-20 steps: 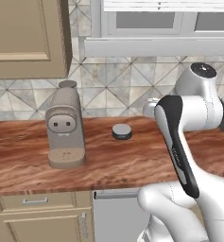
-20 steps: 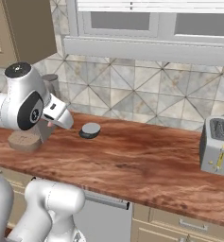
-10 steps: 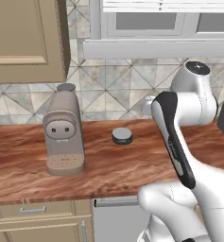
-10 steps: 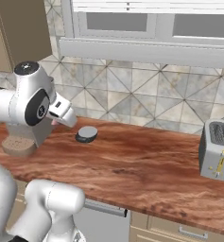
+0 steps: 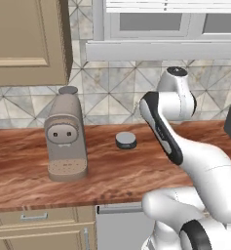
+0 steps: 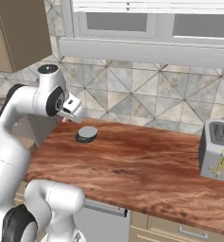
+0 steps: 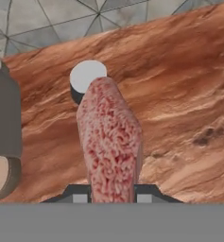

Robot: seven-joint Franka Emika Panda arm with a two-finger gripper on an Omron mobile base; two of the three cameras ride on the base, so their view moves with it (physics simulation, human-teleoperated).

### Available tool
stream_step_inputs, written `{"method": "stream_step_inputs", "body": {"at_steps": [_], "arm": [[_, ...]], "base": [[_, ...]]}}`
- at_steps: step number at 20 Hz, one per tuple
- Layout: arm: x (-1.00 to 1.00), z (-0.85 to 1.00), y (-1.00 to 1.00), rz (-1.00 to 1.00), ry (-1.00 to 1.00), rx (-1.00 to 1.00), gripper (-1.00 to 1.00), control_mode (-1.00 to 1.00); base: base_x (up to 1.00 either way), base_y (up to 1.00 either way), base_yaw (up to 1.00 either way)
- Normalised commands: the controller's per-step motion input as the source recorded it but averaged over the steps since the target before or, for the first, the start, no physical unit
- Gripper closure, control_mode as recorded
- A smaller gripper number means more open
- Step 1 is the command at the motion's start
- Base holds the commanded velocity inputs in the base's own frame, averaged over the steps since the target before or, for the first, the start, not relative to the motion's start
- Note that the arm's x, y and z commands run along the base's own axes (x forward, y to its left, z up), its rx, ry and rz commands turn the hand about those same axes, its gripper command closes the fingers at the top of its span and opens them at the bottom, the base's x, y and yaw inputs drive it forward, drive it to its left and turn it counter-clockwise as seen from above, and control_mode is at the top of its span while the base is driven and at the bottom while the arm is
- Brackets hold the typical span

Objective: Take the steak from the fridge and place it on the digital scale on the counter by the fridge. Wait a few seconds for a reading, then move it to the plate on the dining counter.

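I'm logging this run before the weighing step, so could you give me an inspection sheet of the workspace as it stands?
Surface: counter, reddish-brown wood grain, with beige cabinet fronts below.
Job's things: steak held in the gripper, above the counter, not yet on the scale; the scale's top is bare.
Clutter: coffee machine left of the scale; toaster far along the counter.
Grippers: gripper shut on the steak, short of the scale.
Cables: nothing seen.
Surroundings: tiled wall, window above, wall cabinet over the coffee machine.
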Motion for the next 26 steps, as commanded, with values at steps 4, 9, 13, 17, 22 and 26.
{"method": "stream_step_inputs", "body": {"at_steps": [4,9,13,17,22,26], "arm": [[0.65,-0.79,0.09,0.0,0.04,0.0,1.0,-1.0],[0.62,-0.64,0.01,0.05,0.0,0.0,1.0,-1.0],[0.47,-0.42,0.0,0.16,0.0,0.0,1.0,-1.0],[0.31,-0.36,0.0,0.23,0.0,-0.02,1.0,-1.0],[0.36,-0.28,0.0,0.23,0.0,-0.03,1.0,-1.0],[0.46,-0.27,0.0,0.17,0.0,-0.06,1.0,-1.0]], "base": [[0.0,0.0,0.0],[0.0,0.0,0.0],[0.0,0.0,0.0],[0.0,0.0,0.0],[0.0,0.0,0.0],[0.0,0.0,0.0]]}}
